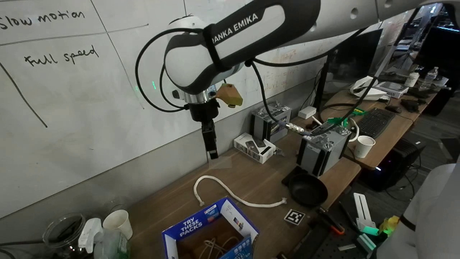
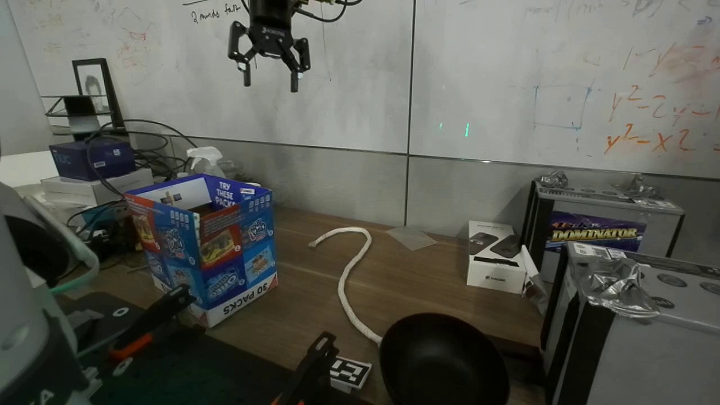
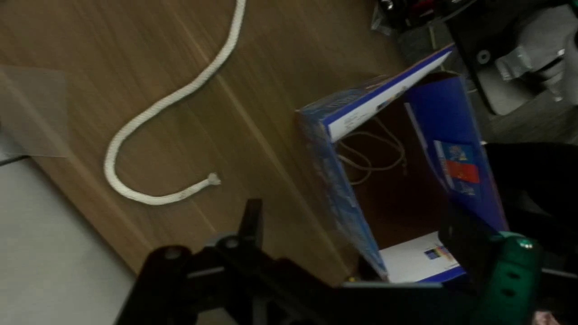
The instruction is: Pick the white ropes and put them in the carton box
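Observation:
A thick white rope lies in a loose curve on the wooden table, seen in both exterior views [image 1: 262, 205] [image 2: 342, 287] and in the wrist view [image 3: 110, 158]. The blue printed carton box stands open-topped beside it, in both exterior views [image 1: 192, 223] [image 2: 225, 253] and in the wrist view [image 3: 465, 122]. Thinner white rope [image 3: 381, 169] lies looped inside the box and also shows in an exterior view [image 1: 212, 246]. My gripper [image 2: 270, 84] is open and empty, high above the table near the whiteboard. Its spread fingers show in the wrist view [image 3: 352, 221], apart from rope and box.
A black pan [image 1: 308, 190] sits near the rope's end, beside a printed marker [image 1: 294, 217]. A white phone box [image 1: 253, 147] and grey metal units [image 2: 647, 337] stand further along. A paper cup [image 1: 118, 223] and spray bottle stand near the box. A whiteboard wall [image 2: 360, 67] rises behind.

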Tool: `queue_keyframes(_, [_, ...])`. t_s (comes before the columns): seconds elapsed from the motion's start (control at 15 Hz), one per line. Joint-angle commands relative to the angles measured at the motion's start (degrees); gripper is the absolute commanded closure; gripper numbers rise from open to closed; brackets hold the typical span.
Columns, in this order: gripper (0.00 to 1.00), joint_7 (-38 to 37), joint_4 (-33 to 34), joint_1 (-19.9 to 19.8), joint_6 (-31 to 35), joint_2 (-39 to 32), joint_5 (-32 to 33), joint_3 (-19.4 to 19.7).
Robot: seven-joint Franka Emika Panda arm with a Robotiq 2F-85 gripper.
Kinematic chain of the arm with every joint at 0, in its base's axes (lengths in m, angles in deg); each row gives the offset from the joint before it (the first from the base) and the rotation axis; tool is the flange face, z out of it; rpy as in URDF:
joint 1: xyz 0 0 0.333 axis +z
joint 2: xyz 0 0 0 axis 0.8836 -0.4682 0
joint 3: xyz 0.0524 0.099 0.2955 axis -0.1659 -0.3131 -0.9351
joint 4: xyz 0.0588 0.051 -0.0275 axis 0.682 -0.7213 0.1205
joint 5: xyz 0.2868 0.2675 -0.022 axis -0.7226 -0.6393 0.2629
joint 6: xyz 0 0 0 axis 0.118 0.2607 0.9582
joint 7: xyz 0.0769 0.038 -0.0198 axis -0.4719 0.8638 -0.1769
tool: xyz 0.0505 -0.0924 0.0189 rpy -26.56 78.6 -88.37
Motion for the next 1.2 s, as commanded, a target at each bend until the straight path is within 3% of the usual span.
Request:
queue_keyframes(0.0, [0.00,-6.3,-0.6,-1.9,10.7,-3.7,0.9,1.7])
queue_keyframes(0.27, [0.00,-14.1,-5.1,-3.5,25.6,-6.8,0.6,2.5])
queue_keyframes(0.53, [0.00,-23.6,-7.8,-3.5,39.4,-12.9,6.0,3.9])
queue_keyframes(0.8, [0.00,-34.4,-6.4,-1.3,43.9,-21.8,17.3,8.1])
queue_keyframes(1.13, [0.00,-42.6,-2.6,1.5,45.1,-31.1,23.8,13.6])
